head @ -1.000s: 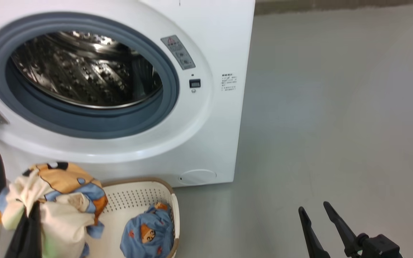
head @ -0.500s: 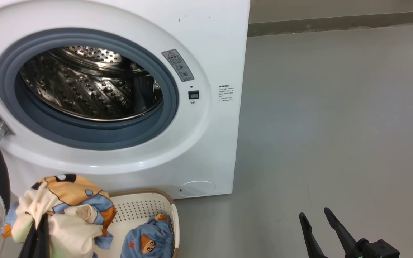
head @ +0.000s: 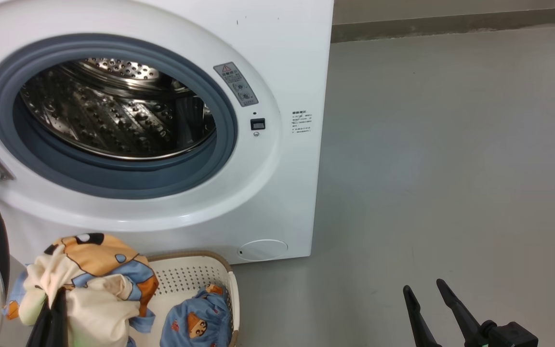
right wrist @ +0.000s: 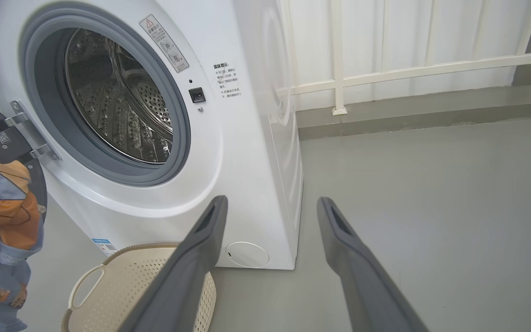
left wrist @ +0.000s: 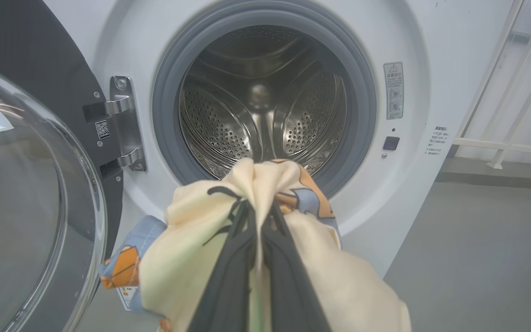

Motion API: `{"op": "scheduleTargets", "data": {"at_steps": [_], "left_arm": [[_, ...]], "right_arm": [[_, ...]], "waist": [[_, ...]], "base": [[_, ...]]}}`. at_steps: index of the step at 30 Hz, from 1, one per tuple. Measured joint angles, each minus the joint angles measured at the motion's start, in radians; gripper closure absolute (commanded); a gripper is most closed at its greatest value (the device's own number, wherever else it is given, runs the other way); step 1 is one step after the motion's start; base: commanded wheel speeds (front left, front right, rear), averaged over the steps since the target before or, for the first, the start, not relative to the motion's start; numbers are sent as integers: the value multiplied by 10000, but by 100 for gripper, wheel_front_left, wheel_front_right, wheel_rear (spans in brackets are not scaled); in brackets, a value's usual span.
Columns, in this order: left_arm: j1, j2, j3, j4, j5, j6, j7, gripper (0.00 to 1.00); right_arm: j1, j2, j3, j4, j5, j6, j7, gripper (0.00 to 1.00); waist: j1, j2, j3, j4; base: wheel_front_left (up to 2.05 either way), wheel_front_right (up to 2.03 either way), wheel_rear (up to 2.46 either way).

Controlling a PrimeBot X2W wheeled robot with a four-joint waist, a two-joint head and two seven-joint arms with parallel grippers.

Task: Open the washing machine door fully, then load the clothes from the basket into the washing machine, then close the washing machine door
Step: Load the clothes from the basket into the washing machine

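Indoors, bare grey floor, white railing, left fingers pinching cream garment, right fingers spread, empty.

Washing machine: one, a white front-loader.
Washing machine door: one, with one clear glass window set in one black ring.
Hinge: one metal plate carrying two arms.
Drum: one, of perforated steel.
Rubber seal: one grey-blue ring.
Clothes: two garments, the held garment and the basket garment.
Basket: one.
Grippers: two, the left gripper and the right gripper.
Fingers: four, two dark ones to each gripper.
Warning label: one.
Blue label sticker: one.
Round cap: one.
Black square latch socket: one.
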Motion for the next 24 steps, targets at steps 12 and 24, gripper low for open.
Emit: {"op": "scheduleTargets", "data": {"at_steps": [12, 24], "left_arm": [[-107, 84, -180, 320, -19, 0, 0, 100], [-1426, 713, -458, 849, -470, 0, 0, 100]], "right_arm": [[-18, 2, 25, -61, -35, 0, 0, 0], [-253, 2, 127, -270, -165, 0, 0, 0]], "waist": [[0, 0, 293, 24], [0, 0, 1301, -102]], "base": [[0, 0, 0], [0, 0, 0]]}}
